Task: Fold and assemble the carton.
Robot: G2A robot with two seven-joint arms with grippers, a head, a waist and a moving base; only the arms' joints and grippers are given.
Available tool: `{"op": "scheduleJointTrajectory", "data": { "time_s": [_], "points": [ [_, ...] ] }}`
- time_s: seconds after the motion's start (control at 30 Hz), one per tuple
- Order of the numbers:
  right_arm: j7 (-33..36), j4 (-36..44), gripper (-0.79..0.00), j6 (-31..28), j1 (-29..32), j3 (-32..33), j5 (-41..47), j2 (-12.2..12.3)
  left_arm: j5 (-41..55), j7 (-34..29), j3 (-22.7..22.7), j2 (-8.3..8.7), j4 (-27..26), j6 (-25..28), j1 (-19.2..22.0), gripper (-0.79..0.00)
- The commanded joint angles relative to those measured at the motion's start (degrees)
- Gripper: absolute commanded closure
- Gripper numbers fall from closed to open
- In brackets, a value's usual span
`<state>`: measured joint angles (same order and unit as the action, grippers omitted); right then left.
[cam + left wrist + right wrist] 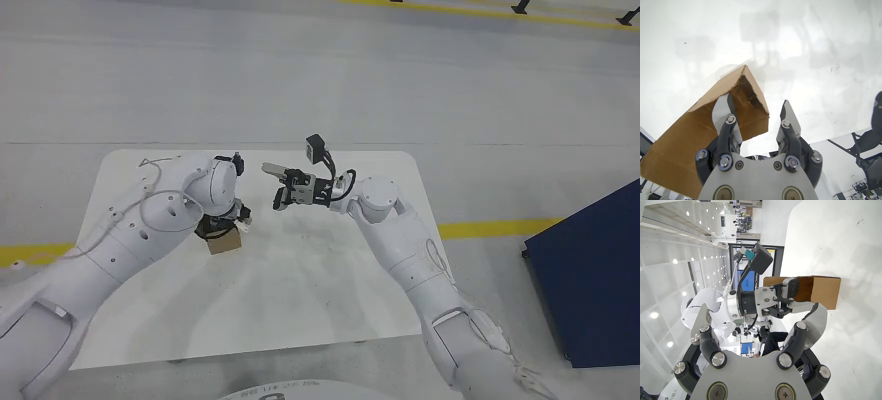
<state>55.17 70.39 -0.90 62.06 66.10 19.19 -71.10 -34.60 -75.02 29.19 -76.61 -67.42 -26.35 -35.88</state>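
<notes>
A brown cardboard carton (226, 241) lies on the white table (300, 300) left of centre, one end open. My left gripper (222, 225) sits right over it and is open. In the left wrist view one finger (728, 106) is inside the carton's (677, 136) open end and the other finger (789, 115) is outside, clear of the side wall. My right gripper (276, 185) hovers to the right of the carton, turned toward it, open and holding nothing. The right wrist view shows its spread fingers (817, 313), with the left gripper (794, 296) and carton (826, 292) beyond.
The tabletop is bare around the carton, with wide free room toward the front and right. A thin cable (155, 162) runs along my left arm near the back left corner. A dark blue block (600, 270) stands on the floor past the table's right edge.
</notes>
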Motion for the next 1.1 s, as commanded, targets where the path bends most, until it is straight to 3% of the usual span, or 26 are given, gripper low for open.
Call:
{"op": "scheduleJointTrajectory", "data": {
  "time_s": [0.0, 0.13, 0.3, 0.53, 0.73, 0.87, 1.07],
  "points": [
    [0.0, 0.0, -0.785, 0.0, 0.0, 0.0, 0.0, 0.0, 1.1, 0.6, 1.8, 0.53, -0.8, 1.1, -0.6, -0.785],
    [0.0, 0.0, -0.785, 0.0, 0.0, 0.0, 0.0, 0.0, 3.0, 1.9, 7.9, 2.85, -4.9, 4.0, -3.2, -0.785],
    [0.0, 0.0, -0.785, 0.0, 0.0, 0.0, 0.0, 0.0, 3.7, 1.4, 19.1, 7.30, -14.6, 7.5, -10.5, -0.785],
    [0.0, 0.0, -0.785, 0.0, 0.0, 0.0, 0.0, 0.0, 4.4, 3.3, 38.3, 12.73, -32.7, 12.6, -27.8, -0.785],
    [0.0, 0.0, -0.785, 0.0, 0.0, 0.0, 0.0, 0.0, 3.7, 3.9, 50.4, 15.16, -44.5, 14.0, -41.9, -0.785],
    [0.0, 0.0, -0.785, 0.0, 0.0, 0.0, 0.0, 0.0, 3.5, 0.5, 50.7, 15.67, -43.4, 14.0, -45.6, -0.785],
    [0.0, 0.0, -0.785, 0.0, 0.0, 0.0, 0.0, 0.0, 7.5, 4.8, 44.9, 14.53, -33.5, 12.4, -39.5, -0.785]
  ]
}}
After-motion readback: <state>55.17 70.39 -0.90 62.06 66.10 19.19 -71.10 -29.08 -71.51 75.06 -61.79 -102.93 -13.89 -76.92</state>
